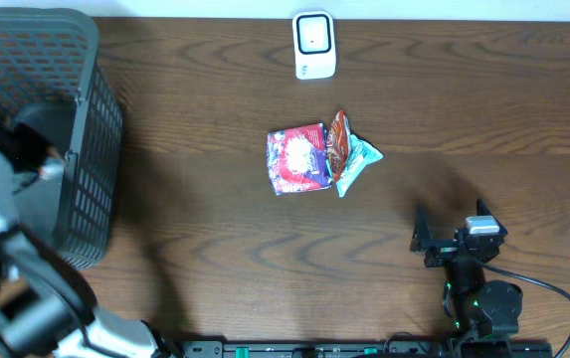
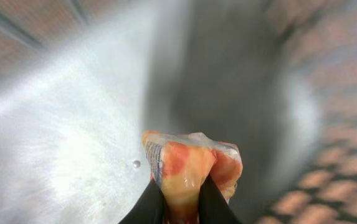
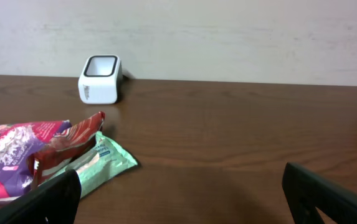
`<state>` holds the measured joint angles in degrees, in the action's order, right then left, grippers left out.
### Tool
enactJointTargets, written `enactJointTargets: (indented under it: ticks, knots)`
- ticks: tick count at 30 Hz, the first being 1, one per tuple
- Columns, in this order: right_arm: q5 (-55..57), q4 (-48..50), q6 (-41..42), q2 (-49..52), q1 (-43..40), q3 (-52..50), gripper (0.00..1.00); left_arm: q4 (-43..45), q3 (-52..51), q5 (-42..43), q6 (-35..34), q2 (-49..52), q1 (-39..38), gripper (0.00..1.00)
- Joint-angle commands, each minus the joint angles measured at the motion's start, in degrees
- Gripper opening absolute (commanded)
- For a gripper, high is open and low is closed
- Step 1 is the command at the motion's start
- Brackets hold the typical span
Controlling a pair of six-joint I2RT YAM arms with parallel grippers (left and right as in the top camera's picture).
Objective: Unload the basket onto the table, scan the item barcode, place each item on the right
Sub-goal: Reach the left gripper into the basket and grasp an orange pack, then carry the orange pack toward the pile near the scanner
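Left fingers clamped on orange packet, inside basket at 9 o'clock. Right fingers spread wide, idle at 5. Lift clear of wall, present barcode squarely to scanner at 12.

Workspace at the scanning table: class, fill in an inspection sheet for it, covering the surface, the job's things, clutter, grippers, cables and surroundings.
Surface: dark wooden table.
Job's things: white scanner at the far edge; pink packet, red packet and green packet bunched mid-table; mesh basket at the left; orange packet held inside it.
Clutter: nothing seen.
Grippers: left gripper shut on the orange packet, down in the basket; right gripper open and empty, low over the table's right side.
Cables: black cable looping beside the right arm's base.
Surroundings: pale wall behind the table.
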<state>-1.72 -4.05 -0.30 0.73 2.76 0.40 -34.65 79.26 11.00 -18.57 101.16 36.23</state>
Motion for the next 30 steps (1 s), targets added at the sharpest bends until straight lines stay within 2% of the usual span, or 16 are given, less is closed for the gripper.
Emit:
enactJointTargets:
  ticks: [1,4,6,9,12,17,21,24,30]
  knots:
    - [-0.31,-0.22,-0.44,-0.09,-0.09,-0.04,0.99,0.92,0.81,0.15,-10.84,-11.23,0.90,0.07]
    - [-0.31,-0.22,-0.44,-0.09,-0.09,-0.04,0.99,2.05,0.81,5.38,-16.17,-17.35,0.83,0.07]
    - [-0.31,-0.22,-0.44,-0.09,-0.09,-0.04,0.99,3.96,0.81,14.29,-20.04,-20.83,0.04,0.07]
    - [-0.31,-0.22,-0.44,-0.09,-0.09,-0.04,0.99,8.83,0.81,26.47,-20.57,-23.39,-2.82,0.07]
    - [-0.31,-0.22,-0.44,-0.09,-0.09,-0.04,0.99,13.55,0.81,33.51,-19.39,-25.16,-8.52,0.07]
    - [-0.31,-0.22,-0.44,-0.09,-0.09,-0.04,0.99,13.62,0.81,33.55,-10.58,-27.52,-22.21,0.07]
    - [-0.31,-0.22,-0.44,-0.09,-0.09,-0.04,0.99,12.83,0.79,31.91,-9.29,-27.32,-34.27,0.07]
    - [-0.31,-0.22,-0.44,-0.09,-0.09,-0.04,0.99,10.71,0.79,25.31,-9.11,-26.10,-43.06,0.08]
    - [-0.31,-0.22,-0.42,-0.09,-0.09,-0.04,0.99,5.68,0.74,6.93,-5.03,-20.61,-57.20,0.07]
